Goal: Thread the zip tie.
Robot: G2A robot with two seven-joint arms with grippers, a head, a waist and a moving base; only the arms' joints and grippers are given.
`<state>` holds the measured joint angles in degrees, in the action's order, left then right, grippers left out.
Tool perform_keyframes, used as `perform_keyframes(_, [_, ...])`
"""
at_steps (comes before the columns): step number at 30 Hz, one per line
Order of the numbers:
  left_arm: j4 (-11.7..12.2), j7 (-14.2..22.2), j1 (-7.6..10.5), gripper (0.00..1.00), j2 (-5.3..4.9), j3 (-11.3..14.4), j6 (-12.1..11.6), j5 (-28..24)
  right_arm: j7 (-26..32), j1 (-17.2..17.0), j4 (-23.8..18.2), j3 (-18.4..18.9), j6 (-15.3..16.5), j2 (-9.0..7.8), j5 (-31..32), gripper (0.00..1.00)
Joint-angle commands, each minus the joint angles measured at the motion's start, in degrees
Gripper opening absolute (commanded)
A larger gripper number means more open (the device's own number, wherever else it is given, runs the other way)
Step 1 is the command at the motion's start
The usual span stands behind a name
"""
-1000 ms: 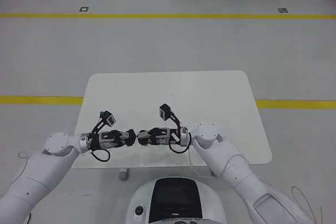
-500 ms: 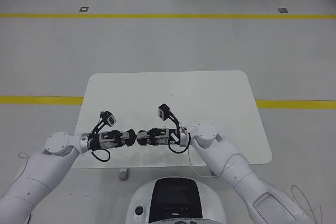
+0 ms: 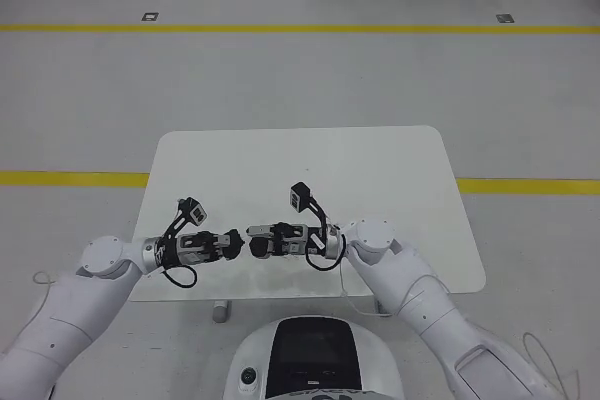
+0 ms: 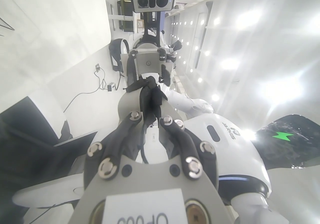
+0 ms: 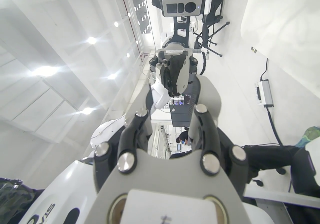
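Black zip tie [image 4: 132, 87], likely light, springy, slick; pinch near its head. Left end effector [image 4: 151, 101] clamps it; right end effector [image 3: 252, 243] gapes empty.

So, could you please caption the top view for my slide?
Left gripper and right gripper face each other, tips nearly touching, above the table.

Print check, top and wrist views.

Left gripper [image 4: 151, 102]: a white label [image 4: 142, 207] sits on the wrist plate behind the fingers. Its dark characters are upside down and cut by the frame edge, so not fully legible.

Right gripper [image 5: 170, 110]: a white tag [image 5: 170, 207] sits on its wrist plate. One faint mark shows at the frame edge, unreadable.

Floor beyond the desk's far edge: one small square marker [image 3: 150, 16] past the far-left corner and a second square [image 3: 505, 18] past the far-right corner. Both are too small to read.
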<state>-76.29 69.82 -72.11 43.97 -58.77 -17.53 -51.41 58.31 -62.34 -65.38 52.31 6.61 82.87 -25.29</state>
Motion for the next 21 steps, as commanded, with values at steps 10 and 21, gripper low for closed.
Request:
perform_keyframes(10, [-0.4,1.1,-0.07,0.00,0.38,-0.3,-0.4,0.4,-2.4,-2.4,-2.4,2.0,0.1,-0.94,0.0,1.00])
perform_keyframes(21, [0.1,-7.5,0.16,0.00,1.56,-2.1,-2.0,5.7,-2.4,-2.4,-2.4,2.0,0.1,-0.94,0.0,1.00])
